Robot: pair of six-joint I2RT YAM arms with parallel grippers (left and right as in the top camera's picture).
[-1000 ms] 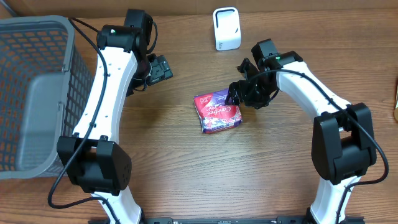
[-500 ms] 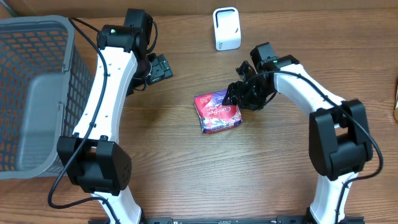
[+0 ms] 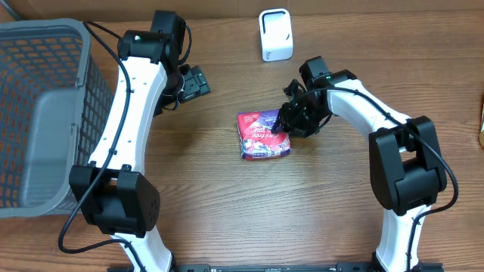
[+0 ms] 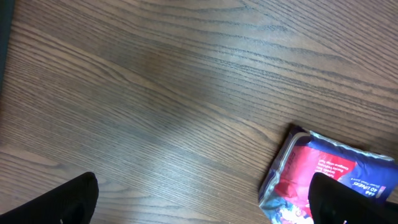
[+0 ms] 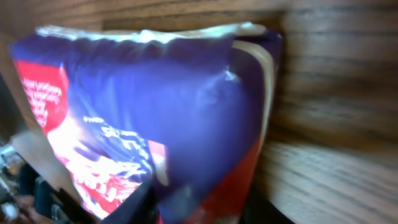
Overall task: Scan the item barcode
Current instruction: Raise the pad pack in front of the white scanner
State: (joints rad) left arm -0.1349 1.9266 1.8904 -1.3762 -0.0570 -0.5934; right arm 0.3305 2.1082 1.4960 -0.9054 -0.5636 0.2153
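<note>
Overhead: right claw [image 3: 290, 121] sits lower and further left than a second ago, now against the upper right edge of the packet [image 3: 262, 134]. The packet has turned a little on the tabletop [image 3: 227, 211] and lies flat, printed face up, near the middle.

Right wrist: the packet fills the frame, blurred and creased at the bottom where a dark finger meets it. The jaws are narrowing around that edge, but I cannot tell whether the grip has closed.

Left claw [image 3: 195, 83] is unchanged, spread wide, holding nothing, well left of the packet and up toward the back. Its wrist camera catches one corner of the packet.

Scanner [image 3: 275, 34] stands at the back edge, just beyond the right claw. No barcode is visible on the upward face.

Judgement: the pickup is under way. Lift, turn and presentation to the scanner are not yet done.
</note>
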